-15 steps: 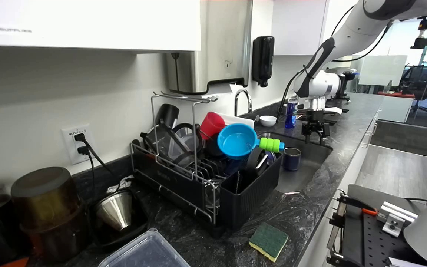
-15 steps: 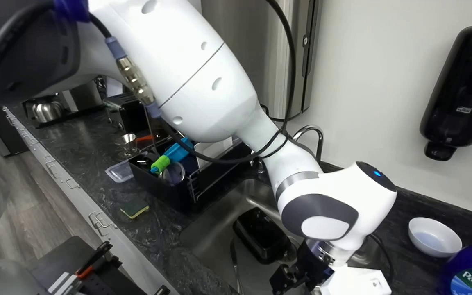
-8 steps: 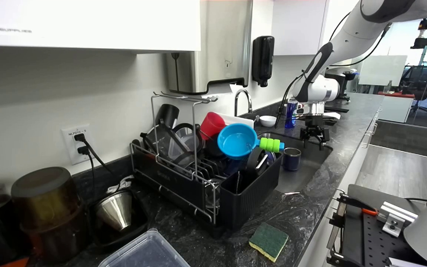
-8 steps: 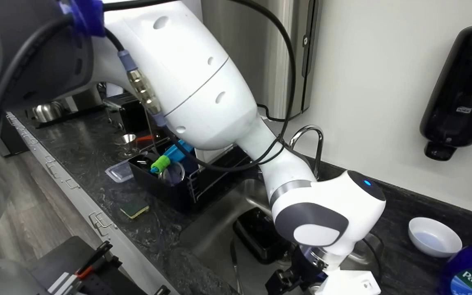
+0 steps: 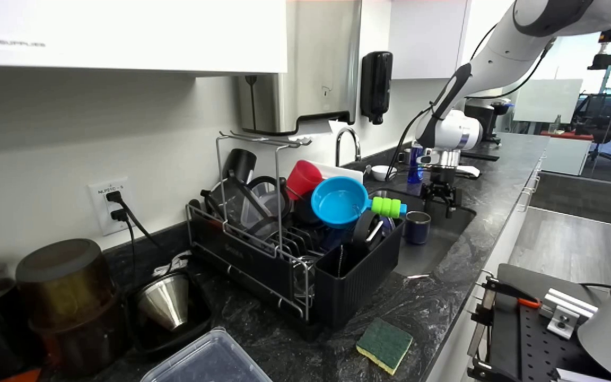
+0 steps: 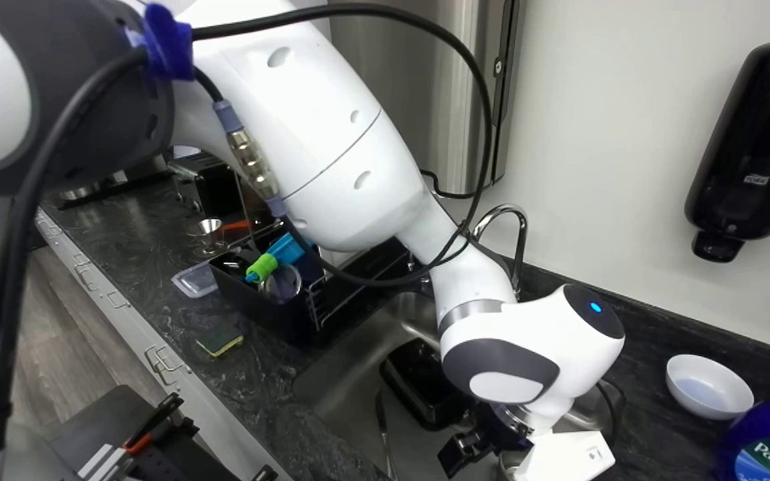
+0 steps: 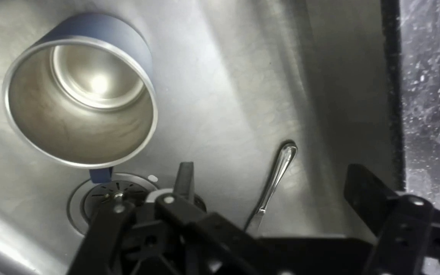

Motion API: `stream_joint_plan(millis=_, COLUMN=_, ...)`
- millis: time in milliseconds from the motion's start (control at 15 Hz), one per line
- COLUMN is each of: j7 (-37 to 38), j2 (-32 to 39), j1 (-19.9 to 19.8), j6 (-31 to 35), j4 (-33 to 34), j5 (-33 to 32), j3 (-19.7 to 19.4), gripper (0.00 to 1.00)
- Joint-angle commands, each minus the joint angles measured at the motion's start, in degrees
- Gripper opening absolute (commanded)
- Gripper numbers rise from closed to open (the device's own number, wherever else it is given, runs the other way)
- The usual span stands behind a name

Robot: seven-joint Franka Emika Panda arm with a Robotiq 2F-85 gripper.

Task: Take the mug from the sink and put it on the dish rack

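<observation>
A blue mug [image 7: 139, 46] with a steel inside stands in the sink [image 7: 212, 114], at the upper left of the wrist view, its open top toward the camera and its small handle pointing down at the drain. It also shows in an exterior view [image 5: 417, 233]; in an exterior view only a bit of its rim [image 6: 508, 461] shows beneath the wrist. My gripper [image 7: 272, 181] is open and empty, above the sink, to the mug's right in the wrist view and not touching it. It shows in both exterior views [image 5: 439, 206]. The dish rack [image 5: 252, 276] stands beside the sink.
A knife [image 7: 281, 164] lies in the sink below the gripper. A black container [image 6: 425, 381] is also in the sink. The rack holds a blue pan [image 5: 337, 201], a red cup [image 5: 304, 179] and several dark dishes. The faucet [image 5: 349, 139] rises behind; a sponge [image 5: 385, 345] lies on the counter.
The arm has lowered and the gripper has moved left, toward the mug, in an exterior view. The gripper stays open. The mug and the rack have not moved.
</observation>
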Motion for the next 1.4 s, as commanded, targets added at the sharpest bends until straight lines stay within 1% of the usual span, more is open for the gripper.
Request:
stream_joint_plan(millis=0, j7=-3.7, j2=1.8, j1=-2.6, j6=3.9, j4=1.1, j5=3.9, j3=2.6, gripper=1.0)
stream_joint_plan(millis=400, j7=-7.2, j2=4.6, j1=-5.4, j6=8.8, j4=3.4, j5=6.2, j3=5.4, gripper=1.0)
stream_joint_plan(millis=800, j7=-9.1, j2=7.1, j1=-7.7, j6=12.8, j4=5.2, j5=5.4, j3=7.5, gripper=1.0)
stream_joint_plan(millis=1333, j7=-9.9, j2=10.5, j1=-9.7, j6=17.4, j4=6.5, j5=3.9, j3=8.9, gripper=1.0)
